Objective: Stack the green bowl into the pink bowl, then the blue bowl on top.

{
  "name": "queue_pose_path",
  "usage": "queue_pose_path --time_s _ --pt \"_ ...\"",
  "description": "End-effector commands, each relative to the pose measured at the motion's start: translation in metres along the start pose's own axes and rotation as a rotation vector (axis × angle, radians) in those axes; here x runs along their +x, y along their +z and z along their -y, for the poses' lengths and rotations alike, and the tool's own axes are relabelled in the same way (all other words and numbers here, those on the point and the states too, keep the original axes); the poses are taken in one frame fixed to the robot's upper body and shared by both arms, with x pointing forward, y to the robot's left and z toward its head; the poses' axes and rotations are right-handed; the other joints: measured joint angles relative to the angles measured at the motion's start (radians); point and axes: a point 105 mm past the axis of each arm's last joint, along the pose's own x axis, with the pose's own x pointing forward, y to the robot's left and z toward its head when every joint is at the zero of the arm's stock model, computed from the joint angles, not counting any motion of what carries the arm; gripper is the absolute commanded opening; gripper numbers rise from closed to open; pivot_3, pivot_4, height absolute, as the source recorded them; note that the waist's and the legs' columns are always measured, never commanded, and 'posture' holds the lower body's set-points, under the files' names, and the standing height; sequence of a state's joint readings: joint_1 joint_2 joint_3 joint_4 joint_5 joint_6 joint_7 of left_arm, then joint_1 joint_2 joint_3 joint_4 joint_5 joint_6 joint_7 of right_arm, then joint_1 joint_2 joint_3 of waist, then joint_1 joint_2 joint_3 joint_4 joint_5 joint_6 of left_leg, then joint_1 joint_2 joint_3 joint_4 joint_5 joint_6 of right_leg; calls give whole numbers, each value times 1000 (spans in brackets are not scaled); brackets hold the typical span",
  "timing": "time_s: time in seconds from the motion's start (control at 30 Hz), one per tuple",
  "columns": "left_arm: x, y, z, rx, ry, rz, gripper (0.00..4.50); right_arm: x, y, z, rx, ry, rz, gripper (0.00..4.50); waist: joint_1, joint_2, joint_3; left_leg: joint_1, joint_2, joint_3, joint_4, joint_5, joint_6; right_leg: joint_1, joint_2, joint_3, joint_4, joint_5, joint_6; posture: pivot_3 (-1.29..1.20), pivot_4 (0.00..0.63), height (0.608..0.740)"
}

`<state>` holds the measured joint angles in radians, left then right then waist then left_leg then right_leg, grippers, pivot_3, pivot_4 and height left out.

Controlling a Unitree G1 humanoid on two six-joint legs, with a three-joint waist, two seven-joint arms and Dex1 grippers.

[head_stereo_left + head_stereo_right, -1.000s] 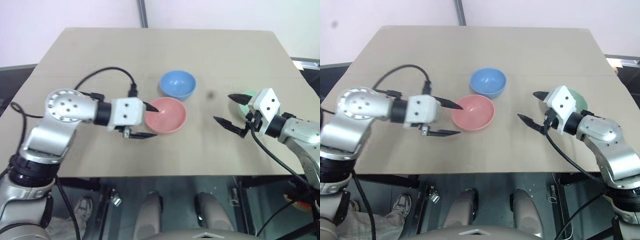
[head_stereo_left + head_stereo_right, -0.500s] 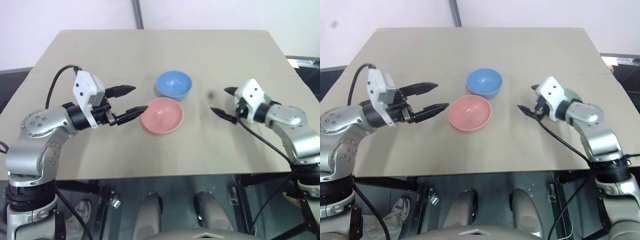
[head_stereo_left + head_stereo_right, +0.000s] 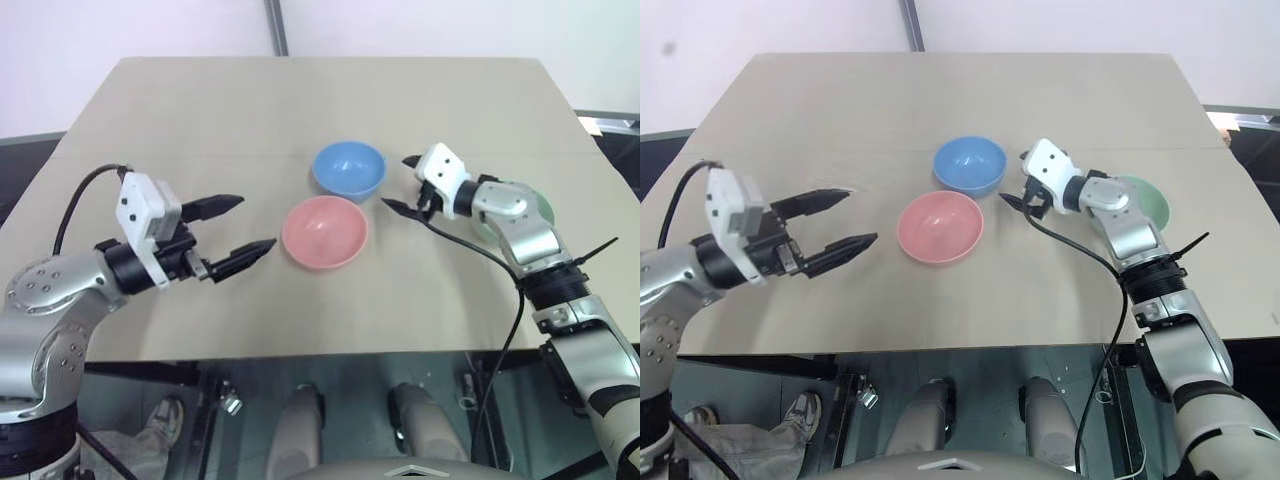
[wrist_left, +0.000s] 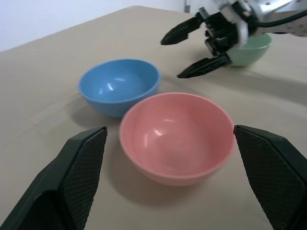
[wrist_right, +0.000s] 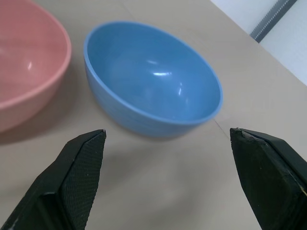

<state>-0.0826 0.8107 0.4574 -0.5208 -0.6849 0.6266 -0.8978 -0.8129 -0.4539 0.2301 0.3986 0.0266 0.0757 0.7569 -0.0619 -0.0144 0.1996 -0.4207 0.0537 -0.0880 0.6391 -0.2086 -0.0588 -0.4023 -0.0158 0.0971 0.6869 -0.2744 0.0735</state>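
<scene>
Both claws are spread and empty; right claw (image 3: 404, 184) is aimed at blue bowl (image 3: 349, 168), but green bowl (image 3: 520, 208) behind its wrist should be gripped first and dropped into pink bowl (image 3: 324, 231) ahead of left claw (image 3: 239, 224).

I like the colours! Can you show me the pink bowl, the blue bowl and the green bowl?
Round salmon-pink plastic bowl (image 3: 324, 231), left eye view, inner bottom.
Round sky-blue plastic bowl (image 3: 348, 166), left eye view, inside.
Round mint-green plastic bowl (image 3: 1146, 203), right eye view, inside.

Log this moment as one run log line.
left pincer open, left of pink bowl | right pincer open, beside blue bowl | green bowl unstacked, behind right arm
</scene>
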Motion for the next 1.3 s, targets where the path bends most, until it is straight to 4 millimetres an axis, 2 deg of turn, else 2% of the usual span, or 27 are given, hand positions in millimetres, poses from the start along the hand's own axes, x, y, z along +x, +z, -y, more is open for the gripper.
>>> queue_pose_path --time_s 0.03,0.17,0.33,0.43,0.57,0.67,0.9,0.97,1.03,1.17,1.3 --pt "-6 19 2 76 -5 39 4454 -26 9 25 -2 -107 -7 4500 5 0 0 0 0 0 0 0 0 0 0 0 0 0 0 0 150 740" --pt "-1 13 5 54 -38 36 4454 -66 -4 34 66 -277 -111 4500 16 0 0 0 0 0 0 0 0 0 0 0 0 0 0 0 150 740" --pt "12 8 5 41 -93 41 4454 -106 -10 15 222 -427 -267 4500 18 0 0 1 0 0 -2 0 0 0 0 1 0 -1 -1 0 150 740" --pt "23 15 -3 70 -123 68 4454 -118 -26 1 388 -481 -378 4500 18 0 0 3 0 1 -1 0 0 0 1 1 1 -1 -1 0 150 740" --pt "24 20 -4 95 -199 93 4454 -117 -33 0 445 -497 -440 4500 12 0 0 4 0 3 -1 1 -1 1 1 3 1 -1 -1 0 150 740" --pt "16 19 6 91 -309 80 4500 -112 -39 -5 480 -457 -477 3713 7 0 0 4 0 3 -2 1 -1 0 1 4 1 -1 -1 0 150 740" --pt "-3 19 17 51 -423 37 4500 -107 -48 -6 429 -410 -504 201 -1 0 0 2 0 3 -6 1 -1 0 1 3 -6 -1 -1 0 150 740" --pt "-6 19 16 40 -416 36 4500 -102 -41 -4 361 -381 -452 60 -1 -1 0 2 0 4 -6 1 -1 0 0 3 -8 -1 -1 0 150 740" --pt "-9 16 14 24 -392 37 4500 -89 -17 -12 269 -276 -308 60 -3 0 0 2 1 4 -6 1 -1 0 0 3 -8 -1 -1 0 150 740" --pt "-18 6 8 -16 -323 20 4500 -63 64 -54 209 64 114 60 -11 0 0 2 1 4 -7 1 -1 0 1 3 -7 -1 -1 0 150 740" --pt "-27 -6 4 -40 -263 -11 4500 -47 106 -90 165 293 275 60 -12 1 0 3 3 4 -7 1 -1 -1 2 3 -7 -1 -1 0 150 740"
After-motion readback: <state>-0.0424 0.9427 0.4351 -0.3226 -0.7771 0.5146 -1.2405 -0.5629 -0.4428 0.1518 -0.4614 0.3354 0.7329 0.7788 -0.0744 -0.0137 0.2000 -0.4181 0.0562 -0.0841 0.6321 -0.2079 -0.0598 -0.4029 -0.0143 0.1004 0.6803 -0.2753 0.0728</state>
